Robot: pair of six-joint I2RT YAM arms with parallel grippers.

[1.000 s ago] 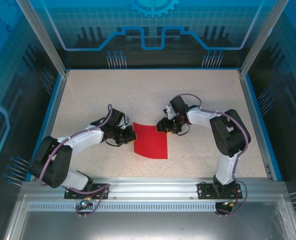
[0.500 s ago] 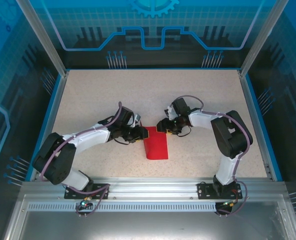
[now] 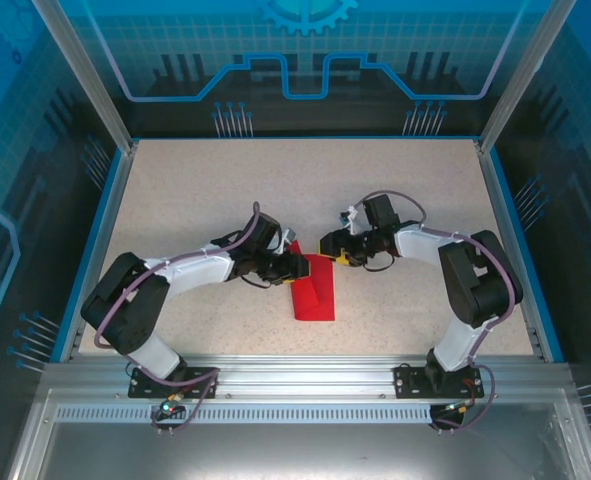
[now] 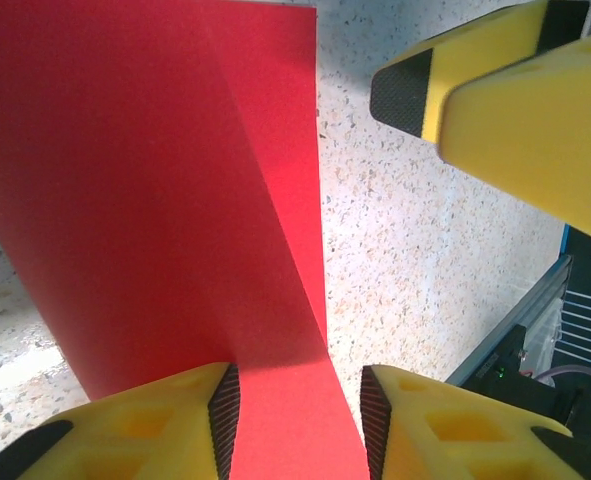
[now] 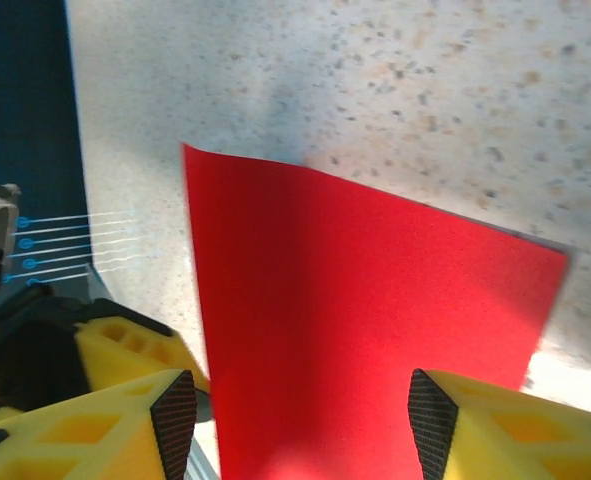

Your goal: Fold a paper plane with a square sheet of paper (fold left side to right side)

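paper (image 3: 313, 298) narrower than before

thin bright red paper sheet (image 3: 313, 298) folded to a narrow strip running near-to-far, lying mid-table on speckled beige tabletop (image 3: 195, 190), left gripper (image 3: 297, 268) at its far-left corner, right gripper (image 3: 327, 248) just beside its far edge, grippers near each other

You have a speckled beige surface (image 3: 195, 190) in front of you, edged by a blue border (image 3: 513, 245) along its sides and back. An aluminium rail (image 3: 305, 376) runs along the near edge, with a grey metal tray (image 3: 295, 445) below it. Translucent blue panels (image 3: 305, 60) printed with line graphics stand behind, framed by slanted aluminium posts (image 3: 82, 75).
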